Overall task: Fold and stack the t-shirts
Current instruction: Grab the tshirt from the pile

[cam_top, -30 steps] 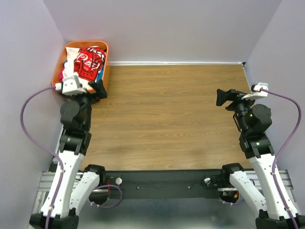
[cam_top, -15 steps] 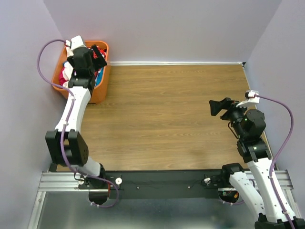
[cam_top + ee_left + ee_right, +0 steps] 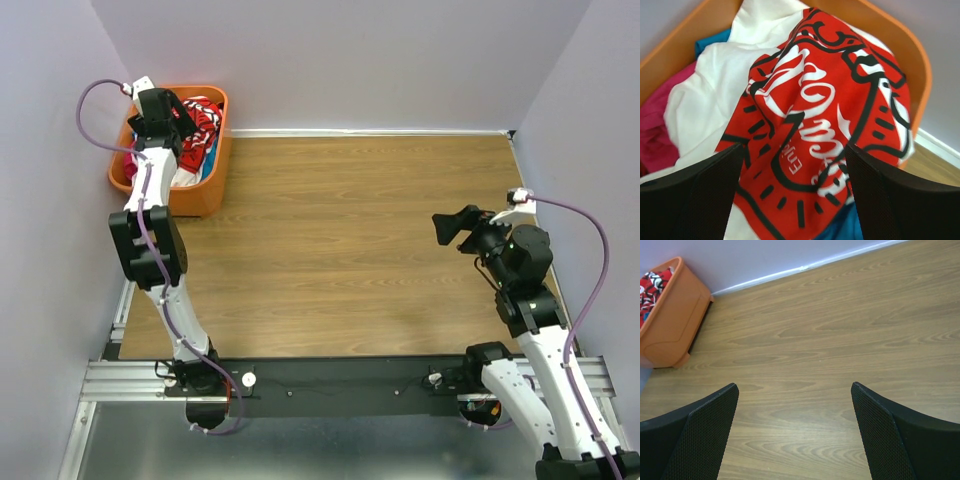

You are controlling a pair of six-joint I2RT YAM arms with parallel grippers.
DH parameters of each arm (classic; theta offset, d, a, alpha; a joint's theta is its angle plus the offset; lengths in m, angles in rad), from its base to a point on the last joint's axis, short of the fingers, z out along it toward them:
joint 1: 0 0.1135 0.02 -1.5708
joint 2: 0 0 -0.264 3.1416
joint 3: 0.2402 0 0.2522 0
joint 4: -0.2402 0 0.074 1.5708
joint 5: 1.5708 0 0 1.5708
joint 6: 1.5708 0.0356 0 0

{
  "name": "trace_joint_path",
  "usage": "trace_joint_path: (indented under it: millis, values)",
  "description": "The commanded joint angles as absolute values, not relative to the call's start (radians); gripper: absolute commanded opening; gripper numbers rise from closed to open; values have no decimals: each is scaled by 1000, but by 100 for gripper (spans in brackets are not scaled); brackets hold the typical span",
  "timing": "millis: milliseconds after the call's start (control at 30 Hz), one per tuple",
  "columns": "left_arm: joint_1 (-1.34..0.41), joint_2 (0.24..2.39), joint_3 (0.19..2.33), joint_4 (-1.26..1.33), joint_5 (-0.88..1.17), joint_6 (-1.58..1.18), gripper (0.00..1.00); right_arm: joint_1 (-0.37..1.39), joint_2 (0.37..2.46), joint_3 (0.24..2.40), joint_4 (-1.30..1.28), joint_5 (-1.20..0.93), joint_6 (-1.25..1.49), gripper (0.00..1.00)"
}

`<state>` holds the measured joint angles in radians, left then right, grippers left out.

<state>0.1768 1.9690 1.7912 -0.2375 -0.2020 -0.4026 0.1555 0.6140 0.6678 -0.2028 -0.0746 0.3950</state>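
From overhead, the brown wood-grain surface [image 3: 350,240] is boxed in by pale lilac walls [image 3: 350,60], with a white strip [image 3: 370,131] along its far edge. An orange bin [image 3: 205,190] sits in the far left corner. The left arm [image 3: 150,230] stretches out to it, and the left claw [image 3: 185,112] hangs over the heap inside. The white t-shirt [image 3: 203,125] lies on top, red print up. Over on the right, the right claw [image 3: 447,225] hovers above bare wood, well apart from the bin.

Down the left wrist camera, both black fingers [image 3: 695,195] are spread wide and hold nothing, with the red print and its white script right between them. The teal t-shirt [image 3: 712,41] peeks out behind the white one, and the magenta t-shirt [image 3: 655,125] is bunched against the bin's left wall.

From the right wrist camera, that claw is also wide open and empty. There is plain wood beneath it, and the bin is far off at the left by the wall.
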Motion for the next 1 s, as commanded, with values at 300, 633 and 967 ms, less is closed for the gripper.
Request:
trace_joint_path:
  millis: [300,633,967]
  values:
    - [215,2183,1993,-229,-103,-344,49,163,686,690,-225,-121,391,100]
    - [213,2034,1979,-198,-49,-265,0,161,709,713,-244,-144,390,100]
    - [210,1689,1861,-35,104,-256,0,163,718,738,-261,-129,385,100]
